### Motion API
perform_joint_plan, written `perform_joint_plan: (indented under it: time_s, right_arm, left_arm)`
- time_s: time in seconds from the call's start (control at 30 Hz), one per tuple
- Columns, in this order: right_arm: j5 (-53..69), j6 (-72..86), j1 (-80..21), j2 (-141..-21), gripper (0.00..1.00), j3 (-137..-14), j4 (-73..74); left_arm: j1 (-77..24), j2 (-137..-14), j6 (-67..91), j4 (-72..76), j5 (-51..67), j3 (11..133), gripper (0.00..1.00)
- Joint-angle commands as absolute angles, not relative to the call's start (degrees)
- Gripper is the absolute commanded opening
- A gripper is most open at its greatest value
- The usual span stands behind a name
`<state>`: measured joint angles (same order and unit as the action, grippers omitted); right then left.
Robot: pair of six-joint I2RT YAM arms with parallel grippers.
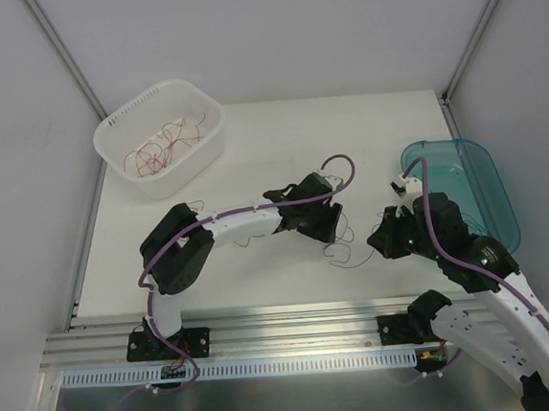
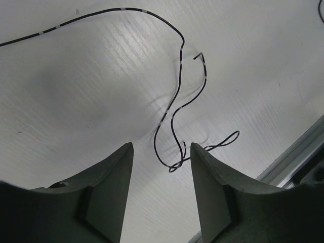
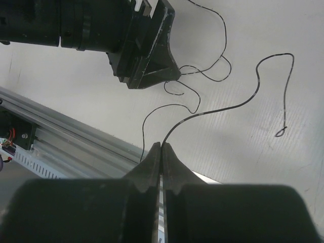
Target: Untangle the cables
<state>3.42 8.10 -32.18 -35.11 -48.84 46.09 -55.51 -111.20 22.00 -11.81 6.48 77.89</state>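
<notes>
My left pincer (image 2: pixel 159 152) hangs released just above the surface (image 2: pixel 76 101), with the looped black cable (image 2: pixel 179 66) lying between its fingertips; my right pincer (image 3: pixel 162 146) is clenched on one end of a long black cable (image 3: pixel 228 109); tangled red cables (image 1: pixel 159 150) sit in the white basket (image 1: pixel 113 119).

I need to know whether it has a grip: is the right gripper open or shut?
The right gripper is shut: its jaws touch, and a black cable runs out from between the tips.
</notes>
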Motion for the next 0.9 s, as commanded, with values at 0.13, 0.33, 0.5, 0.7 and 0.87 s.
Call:
perform_joint_plan:
  time_s: [0.13,0.33,0.5,0.7,0.87]
  right_arm:
    - [3.43,9.67,-32.43,-34.01,0.01,-47.90,44.74]
    - [3.08,9.67,-32.35,-33.49,0.01,-47.81,45.09]
    - [0.72,9.32,-32.52,-32.61,0.01,-48.60,46.75]
    - [-7.63,8.88,-32.43,-30.24,0.01,-50.71,51.84]
    - [-13.00,8.88,-32.34,-29.62,0.00,-51.85,54.14]
  left_arm:
    - [-55.81,-113.81,28.91,-10.55,6.76,80.77,0.45]
    - [-55.81,-115.49,31.29,-10.46,8.70,81.30,0.37]
    - [-55.46,-112.17,31.55,-10.55,3.09,78.67,0.00]
    - [-45.28,-97.86,37.26,-10.55,-2.89,64.97,0.00]
    - [-32.89,-85.80,39.99,-10.46,-2.46,51.62,0.00]
